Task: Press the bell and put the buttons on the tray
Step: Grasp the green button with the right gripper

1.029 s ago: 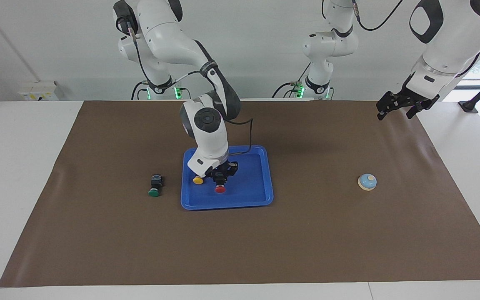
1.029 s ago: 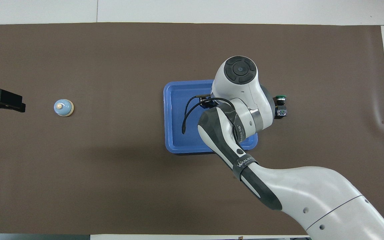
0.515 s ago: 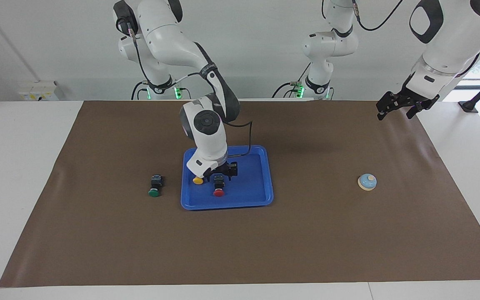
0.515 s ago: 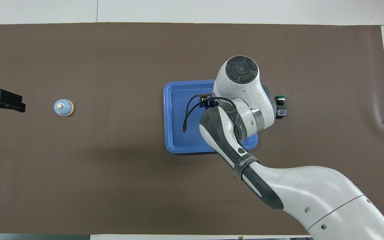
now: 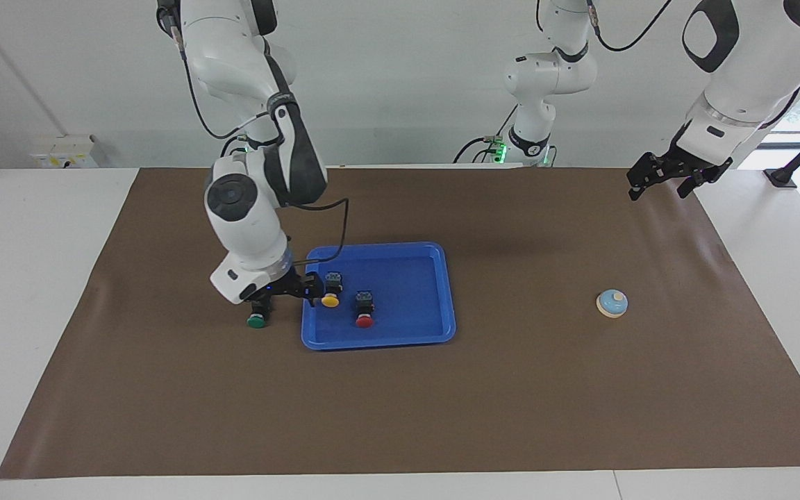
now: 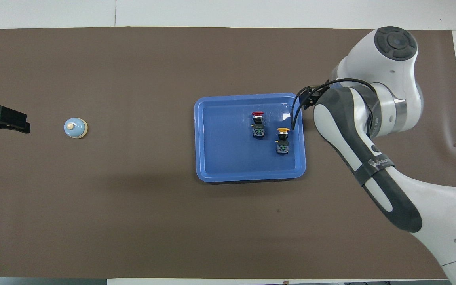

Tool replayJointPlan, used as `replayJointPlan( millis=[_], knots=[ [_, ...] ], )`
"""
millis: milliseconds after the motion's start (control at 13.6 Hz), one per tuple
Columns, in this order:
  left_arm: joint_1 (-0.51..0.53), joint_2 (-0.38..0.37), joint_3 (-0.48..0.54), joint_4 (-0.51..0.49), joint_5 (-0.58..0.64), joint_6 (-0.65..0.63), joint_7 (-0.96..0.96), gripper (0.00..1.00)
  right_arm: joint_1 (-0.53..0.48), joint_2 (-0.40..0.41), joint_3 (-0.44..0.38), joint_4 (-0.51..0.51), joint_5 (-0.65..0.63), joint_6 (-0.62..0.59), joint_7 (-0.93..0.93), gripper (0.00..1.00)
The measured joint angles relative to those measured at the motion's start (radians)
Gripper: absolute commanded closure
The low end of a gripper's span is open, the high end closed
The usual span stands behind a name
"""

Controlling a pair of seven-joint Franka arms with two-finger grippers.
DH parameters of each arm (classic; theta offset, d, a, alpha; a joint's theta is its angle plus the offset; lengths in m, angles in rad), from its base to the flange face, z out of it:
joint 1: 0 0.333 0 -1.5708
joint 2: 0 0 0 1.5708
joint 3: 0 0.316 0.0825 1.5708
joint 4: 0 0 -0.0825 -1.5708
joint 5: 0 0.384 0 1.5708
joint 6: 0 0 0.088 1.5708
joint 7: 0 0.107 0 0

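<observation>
The blue tray (image 5: 414, 330) lies mid-table, also in the overhead view (image 6: 228, 158). The red button (image 5: 364, 310) (image 6: 258, 125) and the yellow button (image 5: 330, 295) (image 6: 283, 138) lie in it, toward the right arm's end. The green button (image 5: 255, 321) lies on the mat beside the tray. My right gripper (image 5: 262, 305) is open and still well above the table, near the green button; only the green cap shows. In the overhead view my right arm hides both. The light blue bell (image 5: 612, 303) (image 6: 75, 128) stands toward the left arm's end. My left gripper (image 5: 658, 190) (image 6: 2, 120) waits open above the mat's edge.
A brown mat (image 5: 400, 417) covers the table (image 5: 32, 278). A black cable (image 5: 341, 229) hangs from the right wrist over the tray's corner.
My right gripper let go of the red button in the tray, rose, and swung toward the right arm's end of the table, toward the green button. The left arm has not moved.
</observation>
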Motion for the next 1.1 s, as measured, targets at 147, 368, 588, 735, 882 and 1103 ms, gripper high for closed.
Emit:
replayJointPlan(
  millis=[147,368,588,735,882,1103],
  knots=[
    [0.0,0.0,0.0,0.0,0.0,0.0,0.0,0.0,-0.059,-0.009,0.0,-0.082,0.0,0.056,-0.055,0.0],
    [0.0,0.0,0.0,0.0,0.0,0.0,0.0,0.0,-0.074,-0.036,0.001,-0.196,0.0,0.132,-0.058,0.0],
    [0.0,0.0,0.0,0.0,0.0,0.0,0.0,0.0,-0.079,-0.063,0.0,-0.274,0.0,0.202,-0.041,0.0],
    [0.0,0.0,0.0,0.0,0.0,0.0,0.0,0.0,-0.081,-0.069,0.0,-0.291,0.0,0.206,-0.039,0.0],
    [0.0,0.0,0.0,0.0,0.0,0.0,0.0,0.0,-0.081,-0.07,0.0,-0.311,0.001,0.231,-0.037,0.0],
    [0.0,0.0,0.0,0.0,0.0,0.0,0.0,0.0,-0.081,-0.07,0.003,-0.367,0.001,0.329,-0.025,0.08]
  ],
)
